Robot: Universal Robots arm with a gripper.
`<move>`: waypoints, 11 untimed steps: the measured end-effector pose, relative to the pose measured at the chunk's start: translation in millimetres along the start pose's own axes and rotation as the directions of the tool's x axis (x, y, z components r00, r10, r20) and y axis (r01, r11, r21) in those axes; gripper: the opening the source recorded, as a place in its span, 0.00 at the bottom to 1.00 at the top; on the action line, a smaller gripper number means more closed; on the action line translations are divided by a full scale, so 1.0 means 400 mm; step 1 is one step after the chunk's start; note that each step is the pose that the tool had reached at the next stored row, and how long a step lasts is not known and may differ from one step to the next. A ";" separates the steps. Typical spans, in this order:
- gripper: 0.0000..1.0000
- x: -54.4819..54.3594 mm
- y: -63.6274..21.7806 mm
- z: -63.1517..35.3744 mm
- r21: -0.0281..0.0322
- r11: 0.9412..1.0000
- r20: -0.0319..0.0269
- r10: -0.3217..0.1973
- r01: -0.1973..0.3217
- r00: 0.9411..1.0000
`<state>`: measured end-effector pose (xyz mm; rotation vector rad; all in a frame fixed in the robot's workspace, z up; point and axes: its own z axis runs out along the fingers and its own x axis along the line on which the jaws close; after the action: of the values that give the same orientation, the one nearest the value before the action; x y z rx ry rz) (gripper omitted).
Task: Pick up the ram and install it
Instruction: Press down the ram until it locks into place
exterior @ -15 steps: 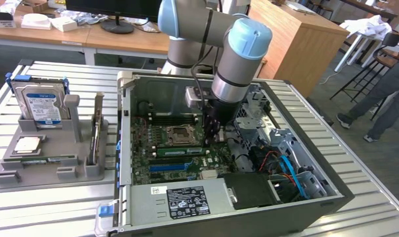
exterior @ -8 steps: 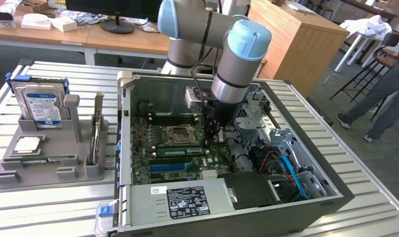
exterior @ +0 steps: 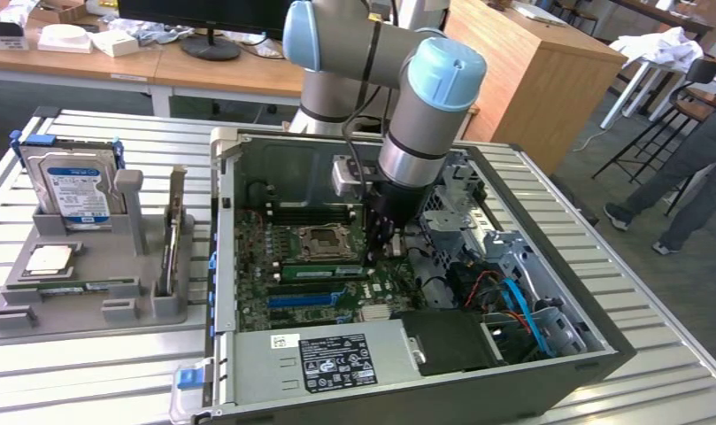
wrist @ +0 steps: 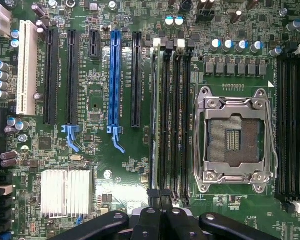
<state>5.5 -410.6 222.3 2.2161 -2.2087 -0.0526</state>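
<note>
open black computer case (exterior: pixel 594 354) on slatted metal surface (exterior: pixel 86 372); inside it, black gripper (exterior: pixel 388 237), jaws together, empty, above long green ram stick (exterior: pixel 322 271) seated in motherboard slot beside silver cpu socket (wrist: pixel 233 137); grey parts holder (exterior: pixel 86 292) at the exterior view's left.

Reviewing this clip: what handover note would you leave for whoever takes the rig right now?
Gripper: shut, down inside the open computer case, at one end of the memory slots.
Ram: upright in the memory slot nearest the expansion slots, beside the empty CPU socket.
Done: ram is placed in its slot.
Left: I can't tell whether it is fully seated and latched; gripper not yet clear.
</note>
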 end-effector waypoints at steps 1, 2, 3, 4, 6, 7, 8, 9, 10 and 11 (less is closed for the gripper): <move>0.10 0.000 0.000 0.001 0.000 1.000 0.000 0.000 0.000 1.000; 0.10 0.000 0.000 0.001 0.000 1.000 0.000 0.000 0.000 1.000; 0.10 0.000 0.000 0.001 0.000 1.000 0.000 0.000 0.000 1.000; 0.10 0.000 0.000 0.001 0.000 1.000 0.000 0.000 0.000 1.000; 0.10 0.000 0.000 0.001 0.000 1.000 0.001 0.000 0.000 1.000; 0.10 0.000 0.000 0.001 0.000 1.000 0.000 0.000 0.000 1.000; 0.10 0.000 0.000 0.001 0.000 1.000 0.001 0.000 0.000 1.000; 0.10 0.000 0.000 0.001 0.000 1.000 0.001 0.000 0.000 1.000; 0.10 0.000 0.000 -0.001 0.000 1.000 0.001 0.000 0.000 1.000; 0.10 -0.001 0.000 -0.003 0.000 1.000 0.002 0.000 0.000 1.000</move>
<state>5.5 -410.4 223.4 2.2172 -2.2100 -0.0544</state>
